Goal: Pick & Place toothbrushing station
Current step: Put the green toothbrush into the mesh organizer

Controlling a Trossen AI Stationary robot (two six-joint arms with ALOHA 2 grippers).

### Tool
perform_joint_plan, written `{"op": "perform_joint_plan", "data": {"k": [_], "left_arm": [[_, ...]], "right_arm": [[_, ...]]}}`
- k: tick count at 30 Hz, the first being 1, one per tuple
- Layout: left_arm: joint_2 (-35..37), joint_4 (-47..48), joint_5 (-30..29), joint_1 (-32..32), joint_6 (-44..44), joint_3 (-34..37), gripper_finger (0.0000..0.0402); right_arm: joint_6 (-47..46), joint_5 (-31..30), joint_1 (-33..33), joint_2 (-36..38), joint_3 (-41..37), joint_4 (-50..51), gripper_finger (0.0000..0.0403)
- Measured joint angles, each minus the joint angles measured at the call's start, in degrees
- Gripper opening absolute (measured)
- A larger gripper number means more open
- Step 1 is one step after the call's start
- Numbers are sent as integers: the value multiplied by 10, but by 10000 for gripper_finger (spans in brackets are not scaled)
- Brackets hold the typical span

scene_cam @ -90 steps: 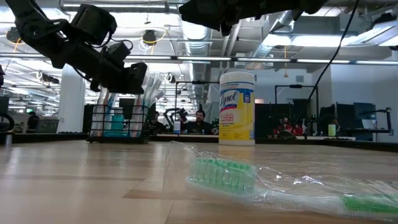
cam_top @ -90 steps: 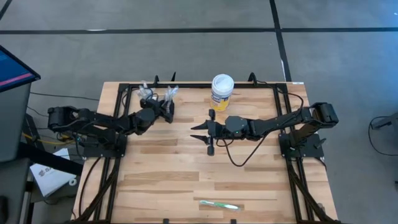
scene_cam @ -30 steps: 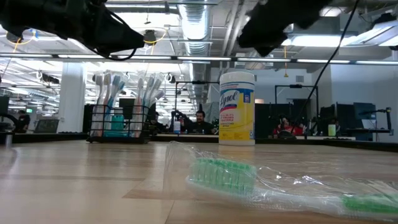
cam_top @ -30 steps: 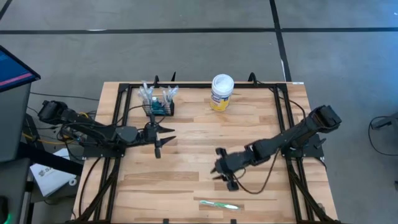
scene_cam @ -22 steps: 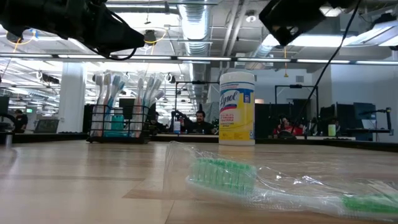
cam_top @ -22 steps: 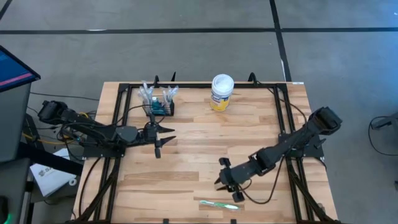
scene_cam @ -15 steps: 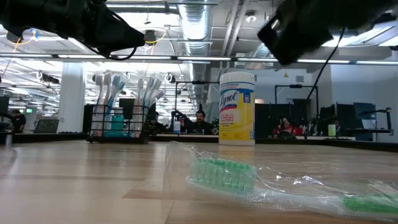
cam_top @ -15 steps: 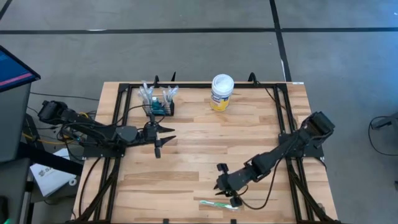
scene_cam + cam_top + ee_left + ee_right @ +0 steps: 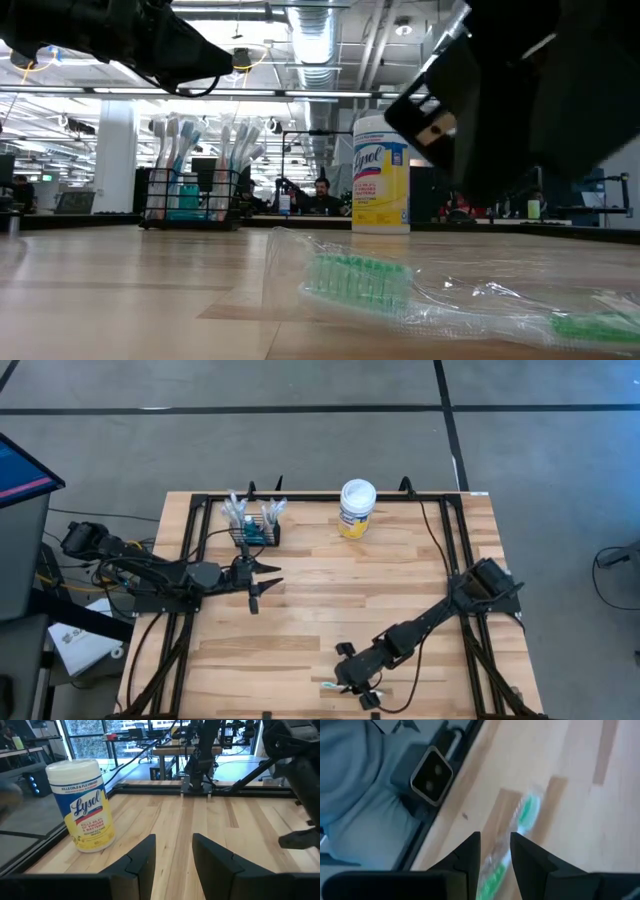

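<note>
- The toothbrushing station (image 9: pixel 256 530), a small black wire-mesh basket with toothbrushes standing upright in it, sits on the wooden table (image 9: pixel 300 610) near its far edge, to the left of the Lysol wipes tub (image 9: pixel 356 508) and well apart from it.
- In the low view the basket (image 9: pixel 190 198) stands on the tabletop to the left of the yellow-labelled tub (image 9: pixel 381 173), with the brush heads rising above its rim.
- The left gripper (image 9: pixel 262 585) hangs over the table on the near side of the basket, just beside it but clear of it; its fingers are parted with a narrow gap and nothing between them, as the left wrist view (image 9: pixel 172 855) shows.
- From that wrist camera the Lysol tub (image 9: pixel 83 805) stands upright on the wood, ahead and to one side of the empty fingers.
- A wrapped green toothbrush (image 9: pixel 345 689) lies flat at the table's near edge, far from the tub and diagonally across the table from the basket.
- The right gripper (image 9: pixel 352 678) is low over this toothbrush at the near edge; its fingers (image 9: pixel 470 855) stand apart, straddling the clear wrapper (image 9: pixel 512 845) without visibly gripping it.
- In the low view the toothbrush (image 9: pixel 365 285) fills the foreground in its crinkled plastic, green bristles showing, while the right arm's dark bulk (image 9: pixel 540 100) looms above it.
</note>
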State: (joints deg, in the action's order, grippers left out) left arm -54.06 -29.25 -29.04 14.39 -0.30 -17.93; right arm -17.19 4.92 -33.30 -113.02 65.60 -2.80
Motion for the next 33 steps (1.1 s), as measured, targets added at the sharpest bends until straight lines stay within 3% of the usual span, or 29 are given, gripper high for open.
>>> {"op": "perform_joint_plan", "data": {"k": [25,33], "left_arm": [[0,3,0,0,-2,0,121],[0,8,0,0,-12,0,121]], "right_arm": [[-19,6,5,-7,7,26,98],[-52,24,5,-47,7,1,98]]}}
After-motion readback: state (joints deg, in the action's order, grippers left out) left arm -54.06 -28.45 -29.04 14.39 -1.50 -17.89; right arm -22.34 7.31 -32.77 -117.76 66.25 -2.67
